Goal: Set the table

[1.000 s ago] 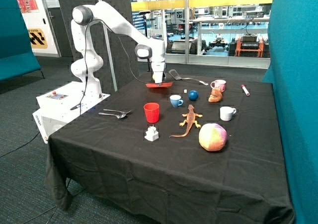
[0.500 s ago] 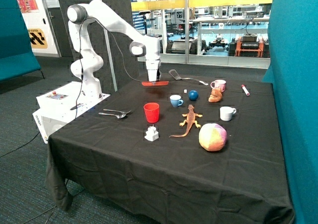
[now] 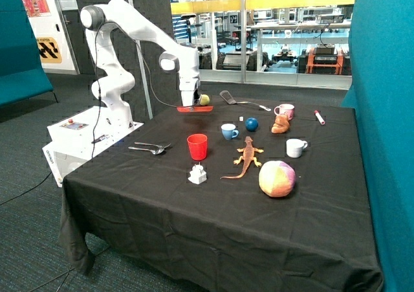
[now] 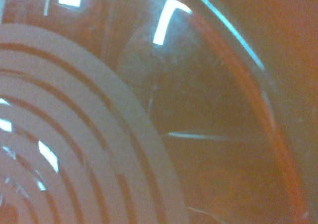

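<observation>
My gripper (image 3: 189,102) is shut on the rim of a red plate (image 3: 196,109) and holds it level, just above the black table's far side. In the wrist view the plate (image 4: 213,134) fills the picture, with pale concentric rings at one side. A fork and spoon (image 3: 150,148) lie near the table's edge on the robot's side. A red cup (image 3: 197,146) stands in the middle. A blue cup (image 3: 229,131), a white cup (image 3: 295,147) and a pink mug (image 3: 284,111) stand further towards the teal wall.
A yellow-green ball (image 3: 204,100) sits just behind the plate. A black spatula (image 3: 242,101), blue ball (image 3: 251,123), orange lizard toy (image 3: 247,155), pink-yellow ball (image 3: 277,177), small white object (image 3: 197,173), brown toy (image 3: 280,124) and marker (image 3: 319,116) lie on the table (image 3: 194,227).
The arm has carried the red plate sideways along the far side of the table, towards the robot's base. The yellow-green ball behind it has come into view.
</observation>
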Robot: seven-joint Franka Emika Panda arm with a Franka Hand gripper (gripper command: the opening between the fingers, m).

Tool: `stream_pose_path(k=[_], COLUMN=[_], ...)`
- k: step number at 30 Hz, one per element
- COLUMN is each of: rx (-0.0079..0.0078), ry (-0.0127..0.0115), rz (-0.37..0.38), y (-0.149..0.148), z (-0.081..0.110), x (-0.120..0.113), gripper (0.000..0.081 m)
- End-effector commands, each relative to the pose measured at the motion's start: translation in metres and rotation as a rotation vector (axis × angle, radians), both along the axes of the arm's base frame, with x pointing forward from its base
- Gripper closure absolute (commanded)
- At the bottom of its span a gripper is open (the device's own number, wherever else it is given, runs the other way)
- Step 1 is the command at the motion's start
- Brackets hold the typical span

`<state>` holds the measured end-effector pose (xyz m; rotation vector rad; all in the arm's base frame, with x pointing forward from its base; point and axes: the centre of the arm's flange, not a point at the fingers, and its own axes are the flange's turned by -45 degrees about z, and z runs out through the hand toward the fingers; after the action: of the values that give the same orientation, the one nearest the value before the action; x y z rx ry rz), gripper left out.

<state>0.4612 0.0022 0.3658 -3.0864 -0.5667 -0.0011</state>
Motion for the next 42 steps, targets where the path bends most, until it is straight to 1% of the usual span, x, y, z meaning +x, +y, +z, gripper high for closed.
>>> stream_pose_path(k=[1, 6, 20, 30, 37, 42], rx=[-0.0036, -0.0036, -0.0036, -0.0036, -0.0036, -0.0036], ry=[0.0001, 0.0001, 0.0001, 0.0001, 0.0002, 0.0002], rz=[-0.037, -0.04, -0.019, -0.032, -0.058, -0.093], y=[-0.028, -0.038, -0.052, -0.069, -0.087, -0.099], z=[0.003, 0.004, 0.007, 0.005, 0.001, -0.008], x=[-0.014, -0.025, -0.052, -0.074, -0.076, -0.076], gripper=[0.0808, 0.0808, 0.0808, 0.0808, 0.0808, 0.0808])
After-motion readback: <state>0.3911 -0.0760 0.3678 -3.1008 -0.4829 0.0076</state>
